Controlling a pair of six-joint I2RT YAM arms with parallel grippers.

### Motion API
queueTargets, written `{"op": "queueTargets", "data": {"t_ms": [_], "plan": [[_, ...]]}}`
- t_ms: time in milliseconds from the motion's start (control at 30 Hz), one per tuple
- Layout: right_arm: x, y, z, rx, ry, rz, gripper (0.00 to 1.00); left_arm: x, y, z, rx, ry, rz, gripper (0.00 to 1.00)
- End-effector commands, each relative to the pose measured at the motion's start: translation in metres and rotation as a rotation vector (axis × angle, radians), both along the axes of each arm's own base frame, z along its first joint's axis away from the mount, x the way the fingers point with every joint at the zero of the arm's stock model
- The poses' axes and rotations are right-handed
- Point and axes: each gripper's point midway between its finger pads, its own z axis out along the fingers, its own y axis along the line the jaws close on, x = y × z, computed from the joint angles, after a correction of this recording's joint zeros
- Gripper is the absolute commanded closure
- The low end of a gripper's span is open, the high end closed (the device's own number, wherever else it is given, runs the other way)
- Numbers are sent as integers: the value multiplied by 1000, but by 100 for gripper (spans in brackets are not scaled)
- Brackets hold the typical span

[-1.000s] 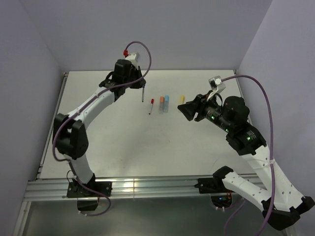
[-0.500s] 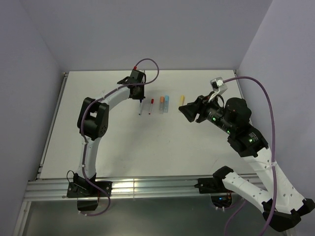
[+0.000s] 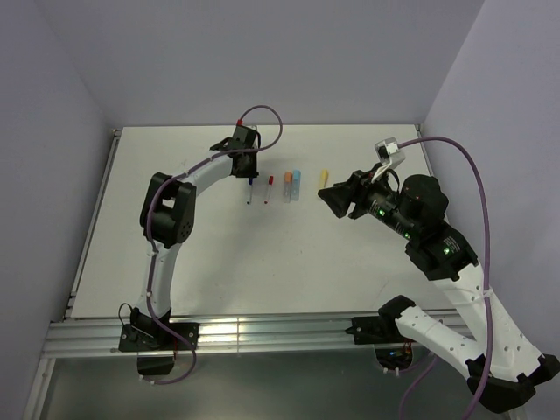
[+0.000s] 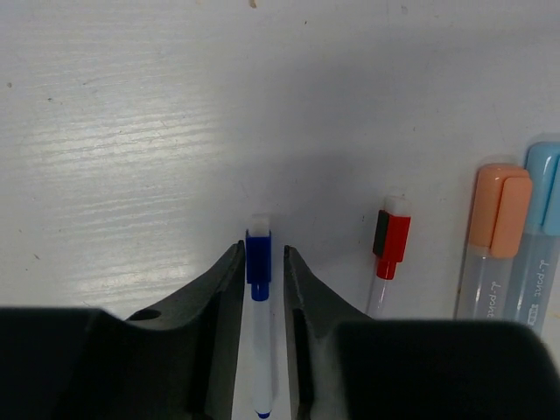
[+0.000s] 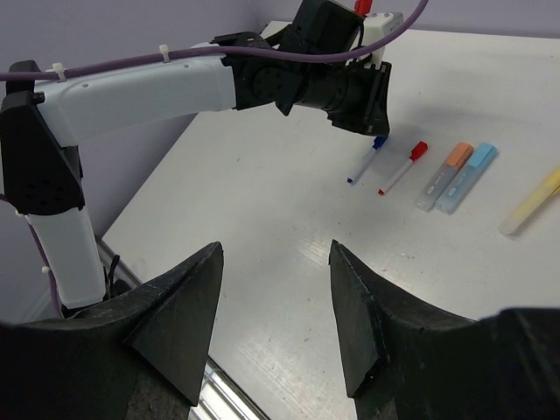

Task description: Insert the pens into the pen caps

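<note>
Five pens lie in a loose row toward the far side of the counter (image 3: pixel 289 262). The newest arrival is the blue-capped pen (image 4: pixel 260 350). A second ago it hung in the air in the left end effector (image 4: pixel 261 252); now it lies flat at the left end of the row, just beside the red-capped pen (image 4: pixel 390 254). The jaws, pinched on it until a moment ago, have eased to a narrow gap, and a sliver of counter shows on each side of the barrel, so the pen looks released rather than gripped. Judged from this, one more pen is finished and set down.

It is a thin whitish stick, its dark blue cap (image 4: pixel 258 261) seated on the end pointing away from the wrist. Past the red one lie the orange-capped pen (image 4: pixel 494 236) and the light-blue-capped pen (image 4: pixel 544 227), touching. The yellow pen (image 3: pixel 323 176) lies apart, and whether it is capped cannot be told. The right end effector (image 5: pixel 276 262) hangs near it, jaws wide and empty.
</note>
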Motion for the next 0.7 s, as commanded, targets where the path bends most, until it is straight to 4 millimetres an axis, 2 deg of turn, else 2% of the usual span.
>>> {"op": "queueTargets", "data": {"t_ms": [0, 167, 233, 333, 367, 433, 467, 533, 567, 633, 667], "plan": [[0, -6, 14, 12, -45, -24, 40, 10, -7, 8, -16, -37, 14, 70], [0, -6, 13, 10, -41, -26, 40, 10, -5, 12, -17, -49, 20, 64], [1, -7, 12, 7, -41, -29, 40, 11, -6, 22, -22, -67, 24, 64], [2, -8, 11, 3, -42, -38, 40, 12, -2, 48, -33, -113, 34, 61], [3, -7, 11, 4, -40, -39, 40, 14, -3, 70, -49, -154, 35, 61], [4, -7, 11, 3, -42, -41, 40, 15, -2, 92, -60, -197, 38, 59], [5, -7, 10, 1, -40, -44, 40, 14, 0, 112, -75, -229, 37, 59], [6, -7, 9, -2, -38, -48, 39, 13, -1, 137, -97, -264, 34, 59], [9, -7, 8, -4, -34, -54, 39, 10, 0, 155, -113, -291, 34, 59], [11, -7, 6, -13, -28, -54, 38, 4, 1, 177, -135, -308, 28, 58], [11, -7, 6, -14, -28, -60, 37, -4, 4, 199, -149, -336, 27, 58]]}}
